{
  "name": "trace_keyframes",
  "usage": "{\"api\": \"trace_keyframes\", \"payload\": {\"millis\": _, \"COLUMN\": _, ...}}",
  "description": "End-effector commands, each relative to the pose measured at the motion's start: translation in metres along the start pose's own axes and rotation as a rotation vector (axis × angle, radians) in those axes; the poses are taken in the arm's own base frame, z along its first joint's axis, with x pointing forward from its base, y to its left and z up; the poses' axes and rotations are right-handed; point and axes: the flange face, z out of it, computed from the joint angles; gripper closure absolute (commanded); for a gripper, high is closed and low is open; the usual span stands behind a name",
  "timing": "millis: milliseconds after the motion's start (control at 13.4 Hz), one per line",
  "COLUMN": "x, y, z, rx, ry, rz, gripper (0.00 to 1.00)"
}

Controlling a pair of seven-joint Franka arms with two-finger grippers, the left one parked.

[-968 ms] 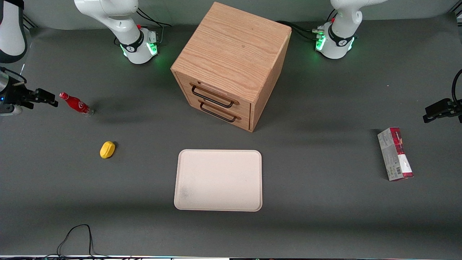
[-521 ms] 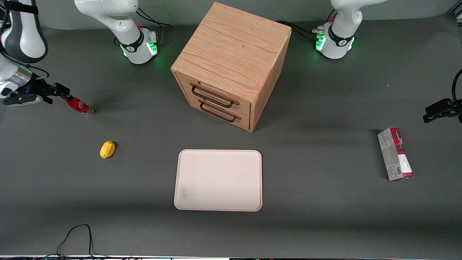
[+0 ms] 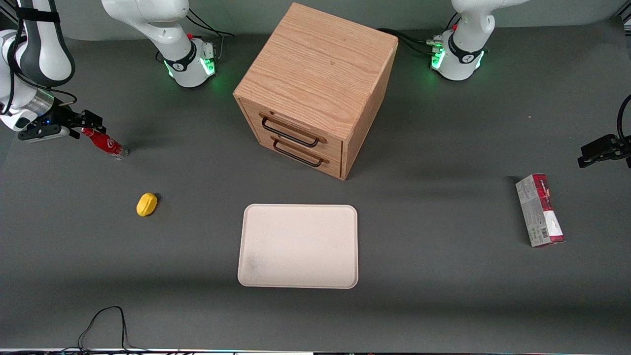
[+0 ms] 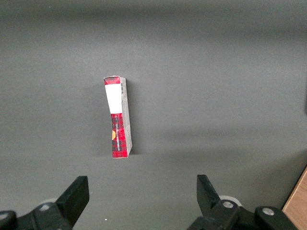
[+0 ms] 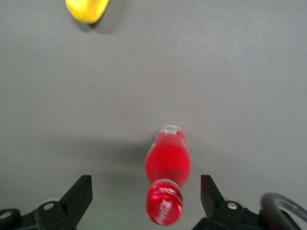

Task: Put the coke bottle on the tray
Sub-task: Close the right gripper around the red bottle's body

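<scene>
The coke bottle is slim and red with a red cap and stands upright on the grey table toward the working arm's end. My right gripper hovers over its top, open. In the right wrist view the red cap lies between the spread black fingers, nearer to one finger than the other and touching neither; my gripper holds nothing. The cream-beige tray lies flat near the table's middle, nearer the front camera than the cabinet and well apart from the bottle.
A wooden drawer cabinet stands at the table's middle. A yellow lemon-shaped lump lies nearer the camera than the bottle and also shows in the right wrist view. A red-grey box lies toward the parked arm's end.
My right gripper has moved in from the table's edge toward the bottle and now sits over its cap. The bottle has not moved.
</scene>
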Motion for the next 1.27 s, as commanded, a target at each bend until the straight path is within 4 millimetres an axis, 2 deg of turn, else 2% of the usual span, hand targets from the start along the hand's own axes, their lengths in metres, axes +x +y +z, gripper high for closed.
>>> {"api": "trace_keyframes", "payload": {"millis": 0, "x": -0.012, "y": 0.007, "z": 0.002, "rx": -0.017, "ry": -0.002, "rz": -0.029, "gripper": 0.00}}
{"api": "trace_keyframes", "payload": {"millis": 149, "x": -0.013, "y": 0.007, "z": 0.005, "rx": -0.017, "ry": -0.002, "rz": -0.032, "gripper": 0.03}}
{"api": "trace_keyframes", "payload": {"millis": 223, "x": -0.013, "y": 0.007, "z": 0.007, "rx": -0.017, "ry": -0.007, "rz": -0.032, "gripper": 0.12}}
{"api": "trace_keyframes", "payload": {"millis": 372, "x": -0.012, "y": 0.010, "z": 0.011, "rx": -0.027, "ry": -0.005, "rz": -0.029, "gripper": 0.55}}
{"api": "trace_keyframes", "payload": {"millis": 447, "x": -0.011, "y": 0.011, "z": 0.014, "rx": -0.030, "ry": -0.009, "rz": -0.028, "gripper": 0.72}}
{"api": "trace_keyframes", "payload": {"millis": 596, "x": -0.011, "y": 0.012, "z": 0.016, "rx": -0.032, "ry": -0.010, "rz": -0.027, "gripper": 0.99}}
{"api": "trace_keyframes", "payload": {"millis": 894, "x": -0.008, "y": 0.011, "z": 0.013, "rx": -0.033, "ry": -0.009, "rz": -0.010, "gripper": 1.00}}
{"api": "trace_keyframes", "payload": {"millis": 1043, "x": -0.001, "y": 0.014, "z": -0.002, "rx": -0.035, "ry": -0.002, "rz": 0.024, "gripper": 1.00}}
{"api": "trace_keyframes", "payload": {"millis": 1117, "x": 0.012, "y": 0.012, "z": -0.016, "rx": -0.046, "ry": -0.004, "rz": 0.046, "gripper": 1.00}}
{"api": "trace_keyframes", "payload": {"millis": 1191, "x": 0.034, "y": 0.004, "z": -0.035, "rx": -0.066, "ry": -0.003, "rz": 0.064, "gripper": 1.00}}
